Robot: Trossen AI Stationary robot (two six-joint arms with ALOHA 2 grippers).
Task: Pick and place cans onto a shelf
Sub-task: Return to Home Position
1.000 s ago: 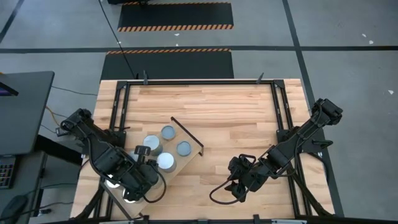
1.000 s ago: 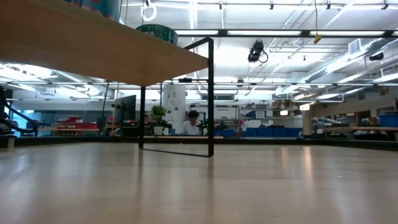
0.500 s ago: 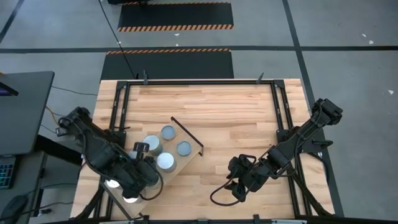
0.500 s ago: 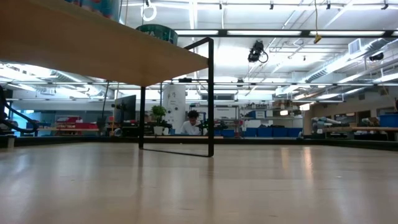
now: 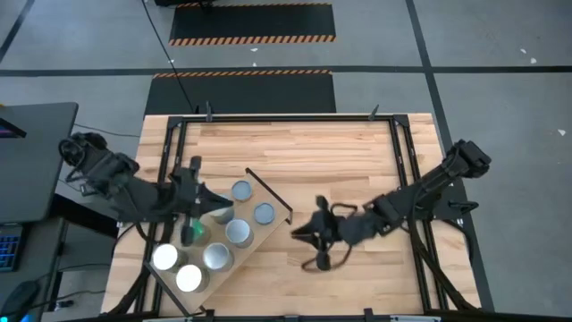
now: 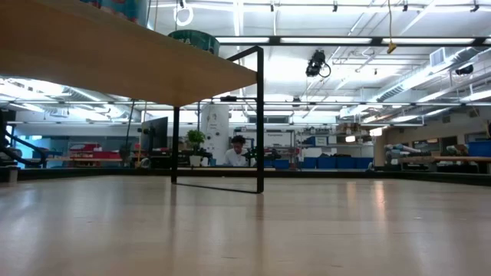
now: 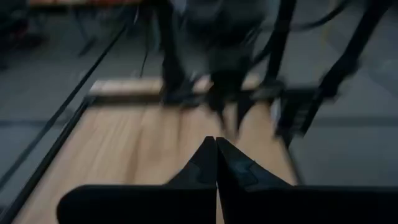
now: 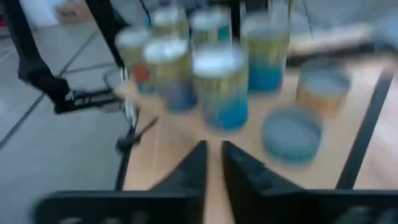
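The shelf (image 5: pixel 253 207) stands slantwise at the table's near left, and several cans (image 5: pixel 239 233) stand upright on their bases on it. The low view shows the board from below (image 6: pixel 115 61) with a can (image 6: pixel 193 40) on top. My left gripper (image 5: pixel 221 206) is shut and empty, level above the shelf's cans, pointing toward the table's right; its own view (image 7: pixel 216 142) shows the fingertips meeting. My right gripper (image 5: pixel 302 231) is right of the shelf and points at it. Its fingers (image 8: pixel 213 149) stand a narrow gap apart, empty, facing the cans (image 8: pixel 221 87).
A black metal frame (image 5: pixel 398 152) runs round the tabletop. Bare butcher-block tabletop (image 5: pixel 340 161) lies between the shelf and the right arm and toward the far edge. The shelf's black leg (image 6: pixel 260 115) stands on the table. A person sits far off in the room (image 6: pixel 238 149).
My left gripper has swung up from the shelf's near end toward the far edge and now stands over the shelf's middle, uncovering the cans at the near end. My right gripper has gone toward the table's left, toward the shelf, and has turned to point at it.
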